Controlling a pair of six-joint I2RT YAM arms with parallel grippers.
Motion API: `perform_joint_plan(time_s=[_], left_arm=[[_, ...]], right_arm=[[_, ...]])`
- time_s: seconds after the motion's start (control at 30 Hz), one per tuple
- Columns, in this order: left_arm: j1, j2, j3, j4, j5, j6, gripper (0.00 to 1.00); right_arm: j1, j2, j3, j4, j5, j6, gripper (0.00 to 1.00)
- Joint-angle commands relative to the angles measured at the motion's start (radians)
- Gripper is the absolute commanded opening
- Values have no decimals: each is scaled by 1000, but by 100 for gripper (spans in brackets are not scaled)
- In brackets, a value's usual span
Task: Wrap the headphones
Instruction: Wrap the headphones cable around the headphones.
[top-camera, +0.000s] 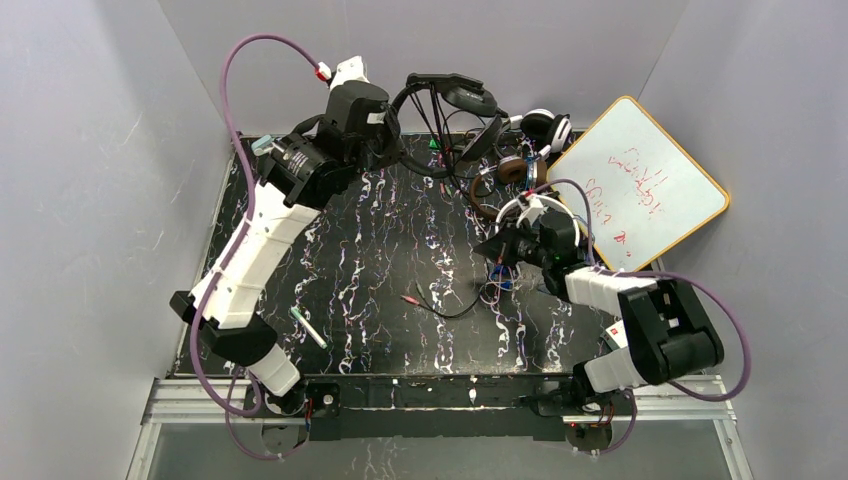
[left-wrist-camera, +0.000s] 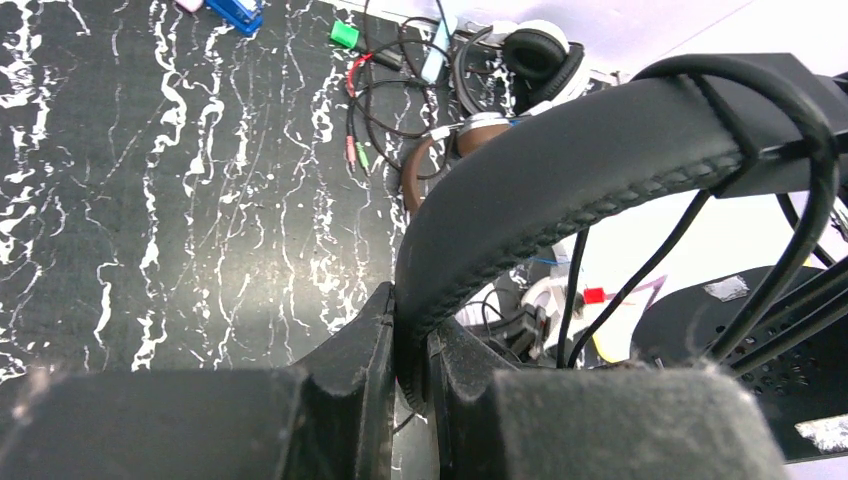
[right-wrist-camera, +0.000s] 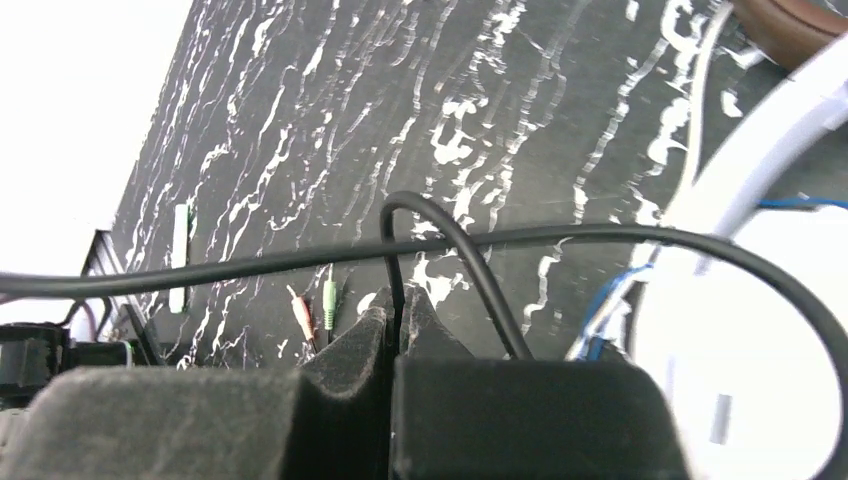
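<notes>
My left gripper (top-camera: 388, 135) is raised at the back of the table and shut on the padded band of the black headphones (top-camera: 452, 88). In the left wrist view the band (left-wrist-camera: 560, 170) is pinched between the fingers of that gripper (left-wrist-camera: 412, 340), with thin cords looped over it. The white headphones (top-camera: 545, 125) and the brown-cupped headphones (top-camera: 510, 170) lie tangled at the back right. My right gripper (top-camera: 497, 250) is low over the mat and shut on the thin black cord (right-wrist-camera: 440, 225), which rises in a loop from this gripper (right-wrist-camera: 397, 305). The cord's red and green plugs (right-wrist-camera: 315, 305) lie on the mat.
A whiteboard (top-camera: 640, 185) with red writing leans at the right. A green marker (top-camera: 308, 327) lies at the front left of the black marbled mat (top-camera: 380, 240). A small blue object (top-camera: 505, 283) sits near the right gripper. Grey walls close in both sides.
</notes>
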Motion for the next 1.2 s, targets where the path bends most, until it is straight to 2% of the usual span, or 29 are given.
perform_joint_plan(time_s=[0.0, 0.17, 0.5, 0.67, 0.93, 1.17], left_arm=[[7, -103, -32, 95, 102, 9, 0], [6, -162, -182, 216, 462, 124, 0], [6, -270, -420, 216, 796, 315, 0], [-13, -308, -543, 176, 768, 501, 0], [-102, -357, -705, 122, 543, 839, 0], [-180, -345, -789, 88, 339, 1029, 0]], right_arm=[[-95, 88, 44, 94, -179, 118, 1], [-140, 155, 155, 28, -209, 128, 1], [-278, 229, 347, 12, -290, 212, 1], [-284, 265, 483, -64, -303, 210, 1], [-298, 262, 587, -152, -336, 193, 1], [-301, 251, 675, -283, -380, 136, 1]])
